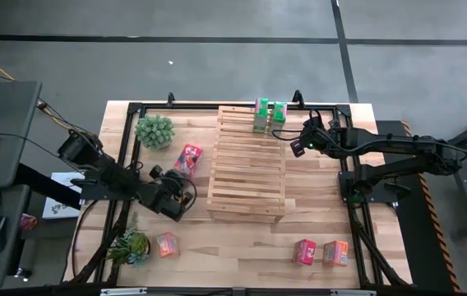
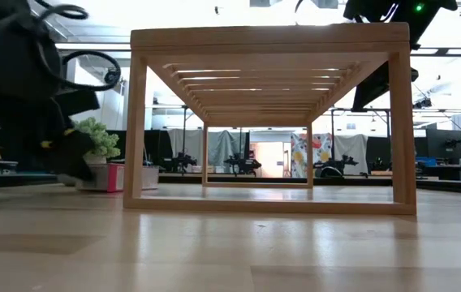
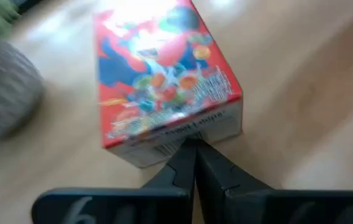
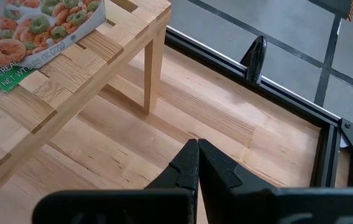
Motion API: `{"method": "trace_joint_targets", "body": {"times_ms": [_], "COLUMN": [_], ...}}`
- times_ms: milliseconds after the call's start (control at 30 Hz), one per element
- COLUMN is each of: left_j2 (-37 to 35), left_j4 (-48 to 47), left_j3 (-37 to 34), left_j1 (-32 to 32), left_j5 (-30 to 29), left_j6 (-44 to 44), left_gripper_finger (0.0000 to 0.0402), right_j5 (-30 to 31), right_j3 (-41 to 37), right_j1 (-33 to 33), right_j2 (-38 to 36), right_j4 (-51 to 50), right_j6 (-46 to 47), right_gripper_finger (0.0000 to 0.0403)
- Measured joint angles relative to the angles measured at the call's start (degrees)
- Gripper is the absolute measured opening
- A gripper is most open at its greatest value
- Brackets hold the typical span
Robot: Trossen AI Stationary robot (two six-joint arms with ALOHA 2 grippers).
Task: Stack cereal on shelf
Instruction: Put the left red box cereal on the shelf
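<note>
The pale slatted rack (image 1: 246,160) stands mid-table. Two green cereal boxes (image 1: 260,115) (image 1: 279,113) sit on its far end; one green box (image 4: 40,28) shows in the right wrist view. A red-pink box (image 1: 187,159) lies flat on the table left of the rack. My left gripper (image 1: 179,178) is shut, its tips (image 3: 194,146) at that red-pink box's (image 3: 164,74) short end. My right gripper (image 1: 288,140) is shut (image 4: 197,144) and hovers over the table by the rack's far right corner. Another red-pink box (image 1: 304,252) and two orange ones (image 1: 335,252) (image 1: 166,244) lie near the near edge. My left gripper's shut fingertips (image 3: 189,152) stand right at the lower edge of the red-pink box's short end (image 3: 176,140), coming at it low along the tabletop. I cannot tell whether they touch it. The box lies flat on the table.
Two potted plants stand left of the rack, one far (image 1: 154,131) and one near (image 1: 129,245). A black metal frame (image 4: 251,68) runs along the table's edges. The rack's leg (image 4: 153,74) is close to my right gripper. Open tabletop lies right of the rack.
</note>
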Motion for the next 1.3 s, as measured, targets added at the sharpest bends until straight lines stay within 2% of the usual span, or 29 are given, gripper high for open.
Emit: {"method": "trace_joint_targets", "body": {"times_ms": [167, 300, 400, 500, 600, 767, 900, 1000, 1167, 1300], "left_j2": [0.0, -1.55, -6.07, -11.75, -17.47, -26.72, -33.28, -36.84, -38.86, -38.15], "left_j4": [-0.34, -0.49, -0.9, -3.19, -3.57, 9.2, 25.65, 37.67, 40.69, 40.65], "left_j3": [0.0, 0.0, 0.0, -0.34, -4.06, -14.73, -22.3, -26.06, -26.97, -26.97], "left_j1": [4.53, 6.43, 5.05, 2.12, -0.8, -5.09, -6.42, -5.18, 0.27, 5.79], "left_j5": [-2.88, -1.1, -0.12, -4.72, -8.77, -8.65, -8.42, -5.12, -5.57, -3.2], "left_j6": [3.8, 7.96, 8.53, 4.8, 0.51, -0.45, 11.02, 21.96, 30.47, 34.13], "left_gripper_finger": [0.0, 0.0, 0.0, 0.0, 0.0, 0.0, 0.0, 0.0, 0.0, 0.0], "right_j5": [-0.02, -0.11, -0.2, -0.31, -0.31, -0.28, 0.2, 0.18, 0.17, 0.18], "right_j3": [0.01, 0.02, 0.02, 0.02, 0.02, 0.02, 0.02, 0.02, 0.02, 0.02], "right_j1": [-0.02, 0.0, -0.02, 0.0, -0.02, -0.02, -0.02, -0.02, 0.0, -0.01], "right_j2": [0.0, 0.0, 0.0, 0.0, 0.0, 0.0, 0.0, 0.0, 0.0, 0.0], "right_j4": [0.07, 0.07, 0.05, 0.07, 0.05, 0.14, 0.6, 1.43, 2.66, 2.67], "right_j6": [0.01, 0.0, -0.02, -0.04, -0.04, -1.06, -1.08, -1.51, -1.56, -1.57], "right_gripper_finger": [0.0, 0.0, 0.0, 0.0, 0.0, 0.0, 0.0, 0.0, 0.0, 0.0]}}
